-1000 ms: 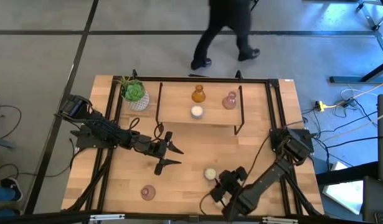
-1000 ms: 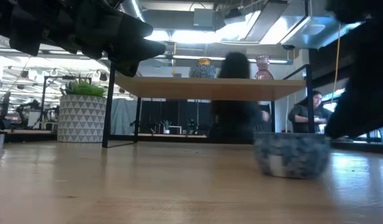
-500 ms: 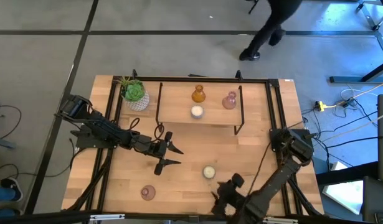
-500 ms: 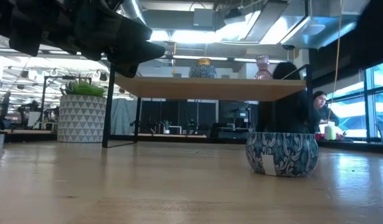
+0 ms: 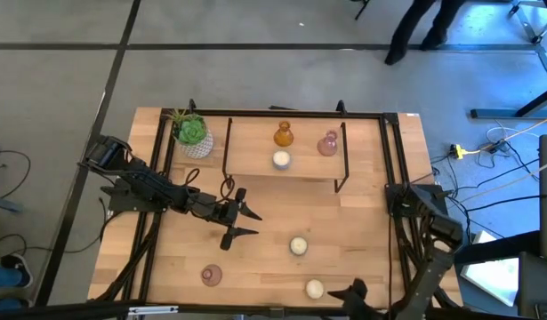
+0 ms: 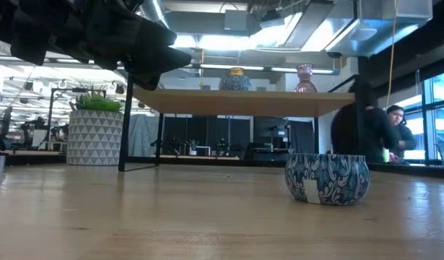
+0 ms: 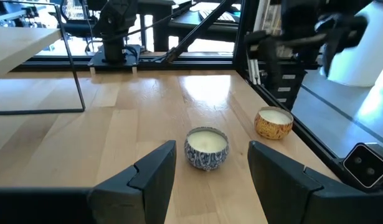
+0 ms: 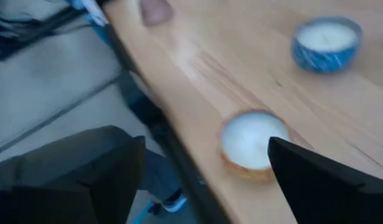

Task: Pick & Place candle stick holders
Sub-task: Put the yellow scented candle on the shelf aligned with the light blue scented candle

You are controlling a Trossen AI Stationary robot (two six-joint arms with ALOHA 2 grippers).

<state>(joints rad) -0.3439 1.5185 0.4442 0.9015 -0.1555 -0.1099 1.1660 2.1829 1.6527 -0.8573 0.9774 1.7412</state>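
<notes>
A blue-patterned tin votive with cream wax (image 5: 298, 246) stands on the table near the middle; it also shows in the low view (image 6: 327, 178) and the left wrist view (image 7: 207, 148). A gold-walled cream votive (image 5: 315, 288) stands by the near edge. A pink glass holder (image 5: 211, 276) stands near left. An amber holder (image 5: 284, 135), a pink holder (image 5: 328, 143) and a cream votive (image 5: 281, 159) stand on the raised shelf. My left gripper (image 5: 255, 224) is open, above the table left of the blue tin. My right gripper (image 5: 349, 289) is open, near the near edge, its fingers apart before the gold votive (image 8: 247, 146).
A raised wooden shelf (image 5: 255, 169) on thin black upright bars spans the far half. A green plant in a white pot (image 5: 191, 133) stands at the far left. Black frame rails run along both table sides. A person walks on the floor beyond the far edge.
My right gripper has drawn back from beside the blue tin votive toward the table's near right corner, uncovering the gold votive by the near edge. The blue tin stays on the table. The person beyond the table has walked toward the right.
</notes>
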